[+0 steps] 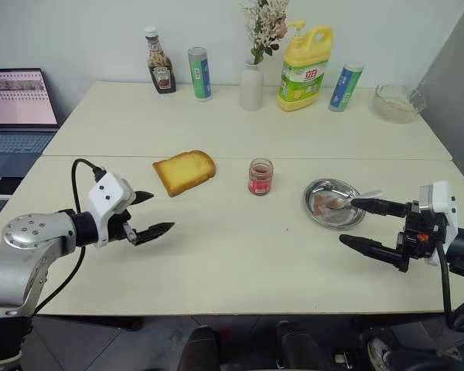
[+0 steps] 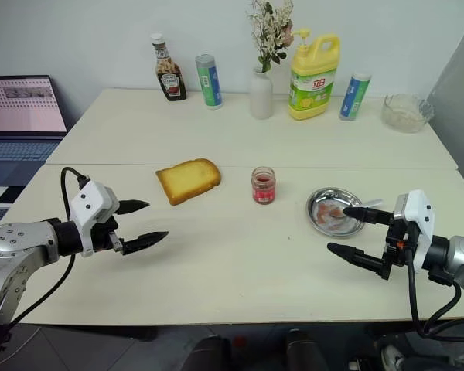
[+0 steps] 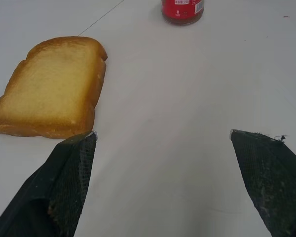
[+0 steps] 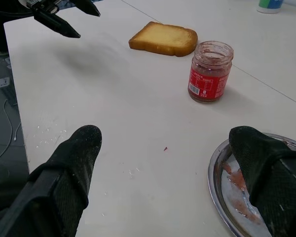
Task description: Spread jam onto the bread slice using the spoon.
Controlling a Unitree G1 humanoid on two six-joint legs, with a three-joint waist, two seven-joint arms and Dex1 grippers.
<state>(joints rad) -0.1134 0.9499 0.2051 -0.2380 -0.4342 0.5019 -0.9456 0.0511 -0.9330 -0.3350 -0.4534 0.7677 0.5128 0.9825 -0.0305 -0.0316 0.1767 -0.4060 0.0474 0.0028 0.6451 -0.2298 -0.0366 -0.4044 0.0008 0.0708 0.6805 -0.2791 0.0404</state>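
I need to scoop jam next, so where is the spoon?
The spoon lies in the round steel dish on the table's right side, right of the jam jar, near the right gripper.

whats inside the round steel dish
The spoon lies in the steel dish among red-pink jam smears. The right gripper's fingers cover part of the dish, so anything under them is hidden.

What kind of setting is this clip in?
Probably an office or lab staged as a kitchen table: an open laptop beside the cream tabletop, a yellow detergent bottle, and a white vase of dried flowers.
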